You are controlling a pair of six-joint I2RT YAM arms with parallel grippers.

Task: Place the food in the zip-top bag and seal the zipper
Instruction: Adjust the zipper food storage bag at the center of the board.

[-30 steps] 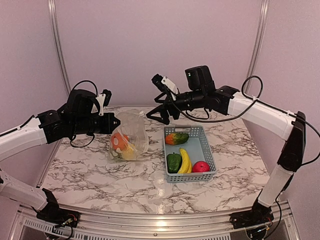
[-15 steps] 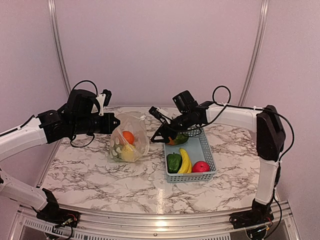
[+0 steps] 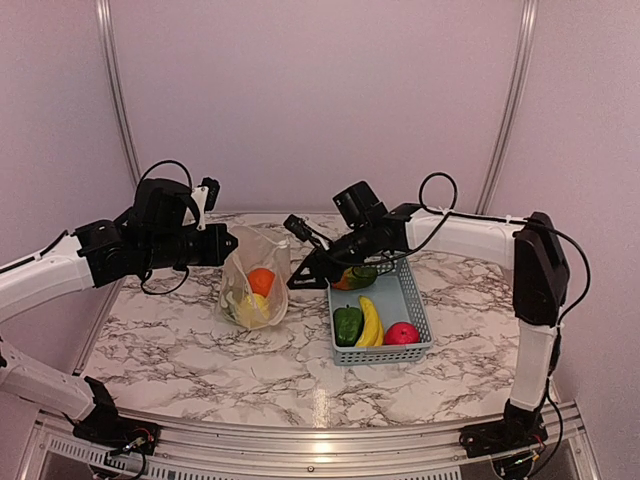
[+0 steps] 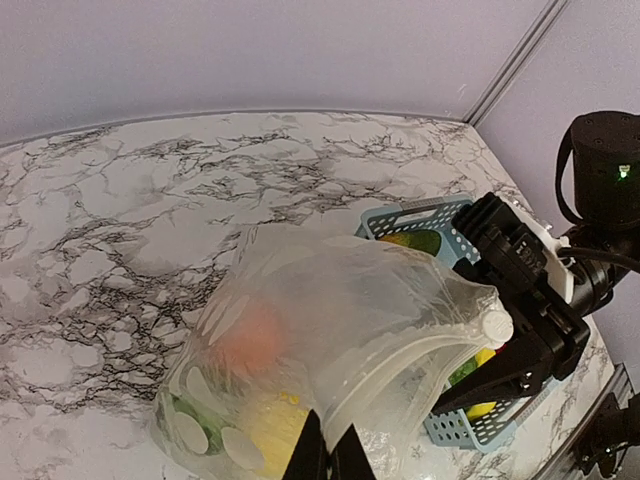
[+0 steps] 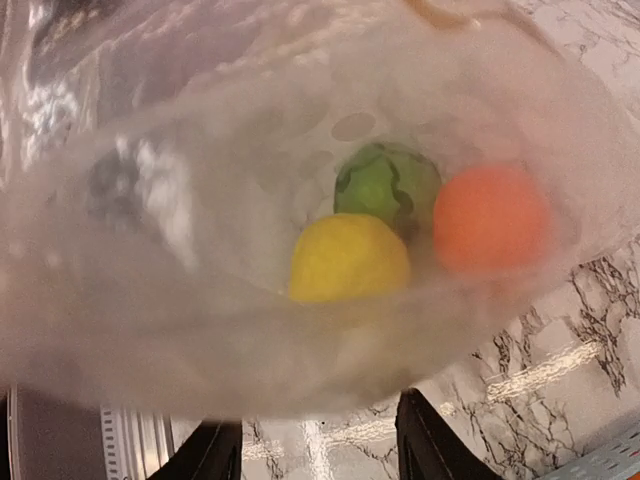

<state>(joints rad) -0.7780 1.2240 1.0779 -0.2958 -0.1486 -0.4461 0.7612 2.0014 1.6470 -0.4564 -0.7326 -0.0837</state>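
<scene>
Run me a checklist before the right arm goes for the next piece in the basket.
1. The left gripper is shut on the zip-top bag at its edge: ok.
2. The bag mouth gapes toward the right gripper: ok.
3. The right gripper's jaws are apart, with nothing between them: ok.
4. The orange, yellow piece and dark green piece are inside the bag: ok.
5. The banana, green pepper and apple are out of the basket: not ok, all lie in it.
6. The zipper is pressed shut: not ok, it is open.
</scene>
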